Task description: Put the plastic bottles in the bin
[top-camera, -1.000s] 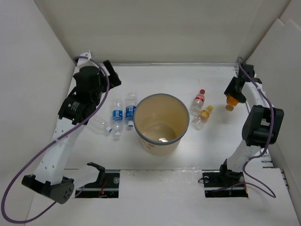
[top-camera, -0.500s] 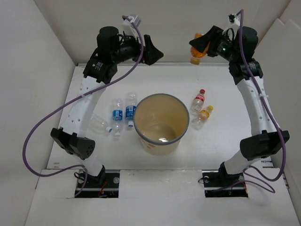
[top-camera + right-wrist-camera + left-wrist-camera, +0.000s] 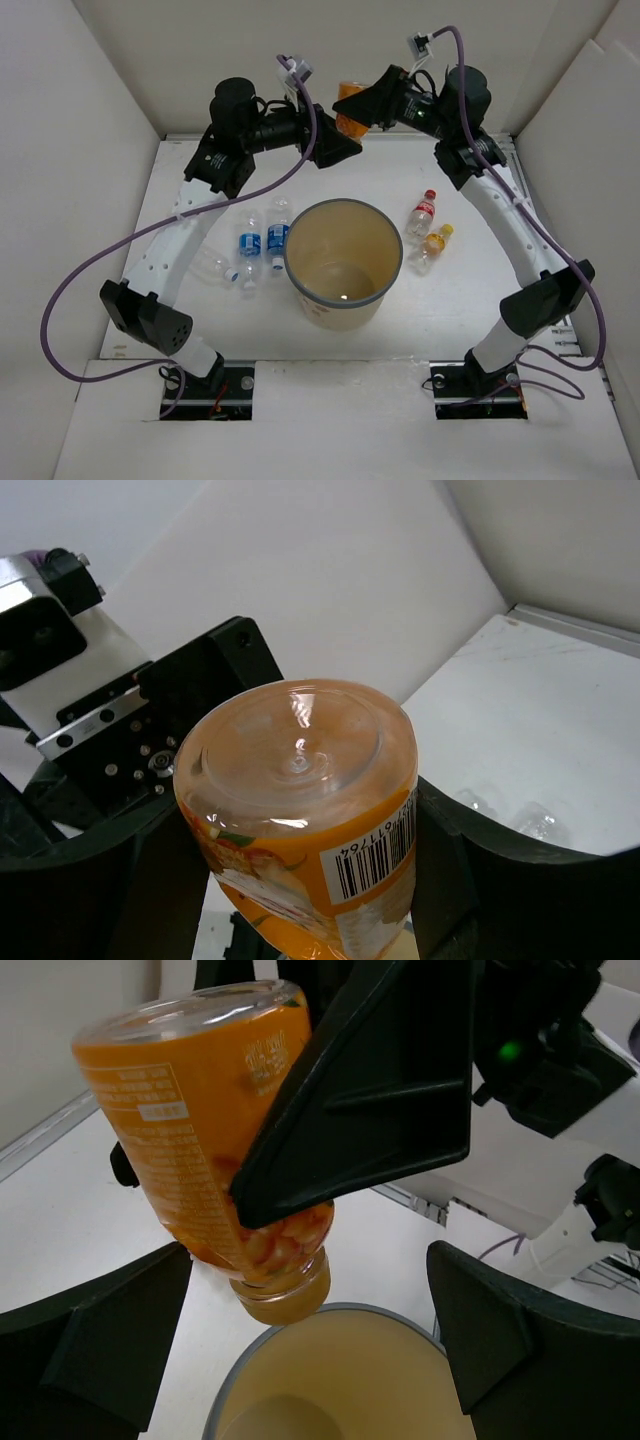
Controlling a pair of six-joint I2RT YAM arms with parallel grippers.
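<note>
My right gripper (image 3: 368, 103) (image 3: 300, 880) is shut on an orange bottle (image 3: 349, 98) (image 3: 305, 810), held high behind the bin (image 3: 343, 262). In the left wrist view that orange bottle (image 3: 200, 1130) hangs cap down over the tan bin's (image 3: 380, 1380) far rim. My left gripper (image 3: 338, 148) (image 3: 310, 1360) stands open beside it, holding nothing. Two blue-labelled bottles (image 3: 250, 243) (image 3: 277, 236) and a clear one (image 3: 215, 265) lie left of the bin. A red-capped bottle (image 3: 424, 213) and a small orange bottle (image 3: 435, 240) lie to its right.
White walls close the table in at the back and both sides. The two wrists are close together above the bin's far side. Purple cables (image 3: 70, 300) loop off both arms.
Both arms have risen and swung inward to the middle. The right one carried the orange bottle from the right side to above the bin's far side; the left gripper stayed open.
</note>
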